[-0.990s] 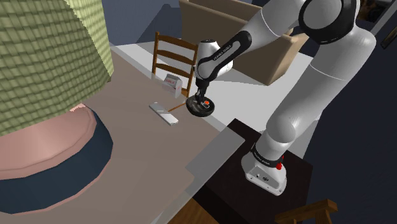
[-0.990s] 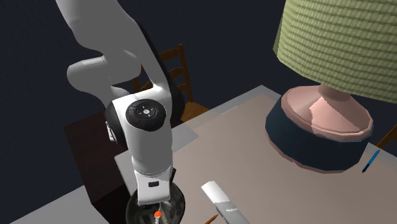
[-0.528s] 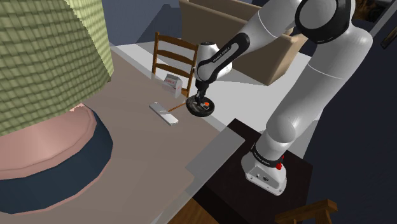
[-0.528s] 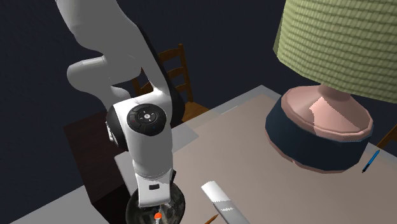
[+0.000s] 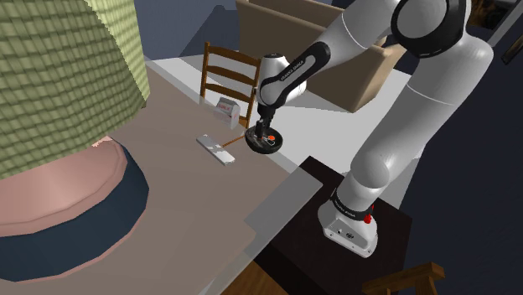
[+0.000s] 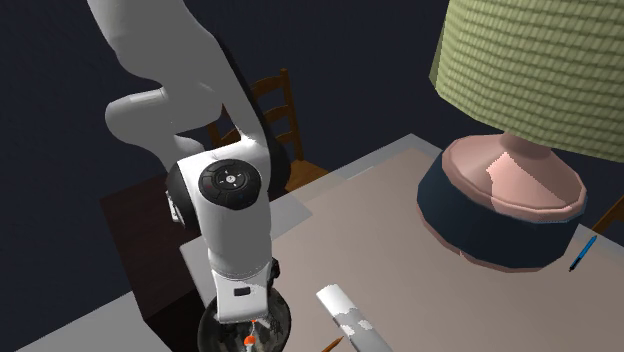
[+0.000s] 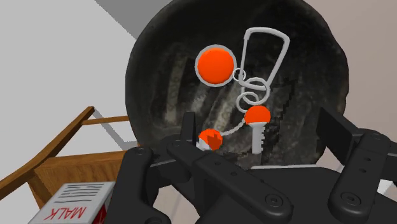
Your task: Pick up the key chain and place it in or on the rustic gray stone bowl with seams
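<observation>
Fingers: the black fingers (image 7: 188, 130) of the gripper (image 7: 261, 137) were seen spread wide apart, with nothing clasped between them; they were held low over the bowl's mouth, as seen in the shoulder view (image 5: 266, 137) and the second exterior view (image 6: 256, 322).
Key chain: the key chain (image 7: 249, 83) was found lying loose inside the bowl, between and just beyond the fingers. Its silver clip, orange disc and orange-headed key were spread on the bowl's floor. Whether the small orange ball touched the nearer finger could not be told.
Bowl: the dark, streaked bowl (image 7: 162, 76) was set near the table's edge, on the side nearest the stand (image 5: 254, 145).
Table: a brownish top with a pale grey border (image 5: 184, 193) was shown.
Nearby: a flat grey bar (image 5: 216, 149) was laid just beside the bowl, and a small carton (image 7: 76, 203) was placed near it, towards a wooden chair (image 5: 230, 71).
Obstruction: much of the bowl was hidden by the arm in the second exterior view.
Farther off: a lamp (image 5: 59, 75) with a green woven shade was stood well apart; a blue pen (image 6: 583, 252) was laid past it.
Room: a tan sofa (image 5: 335, 42), pale floor and dark blue surroundings were shown.
</observation>
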Robot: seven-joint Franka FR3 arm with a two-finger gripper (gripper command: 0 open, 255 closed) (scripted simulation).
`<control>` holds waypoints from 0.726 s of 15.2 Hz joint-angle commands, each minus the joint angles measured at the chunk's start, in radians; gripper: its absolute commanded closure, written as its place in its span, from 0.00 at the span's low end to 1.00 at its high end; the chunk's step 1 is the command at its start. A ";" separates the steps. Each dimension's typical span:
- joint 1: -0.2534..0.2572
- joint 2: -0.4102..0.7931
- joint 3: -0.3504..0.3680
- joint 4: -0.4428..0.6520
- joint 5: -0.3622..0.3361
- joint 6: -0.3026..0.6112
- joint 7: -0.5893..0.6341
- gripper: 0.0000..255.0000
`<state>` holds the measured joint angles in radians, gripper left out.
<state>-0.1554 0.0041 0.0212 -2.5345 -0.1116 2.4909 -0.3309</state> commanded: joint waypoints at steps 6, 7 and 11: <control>0.006 -0.092 0.005 0.033 0.019 -0.125 -0.013 0.00; 0.006 -0.092 0.005 0.033 0.019 -0.125 -0.013 0.00; 0.006 -0.092 0.005 0.033 0.019 -0.125 -0.013 0.00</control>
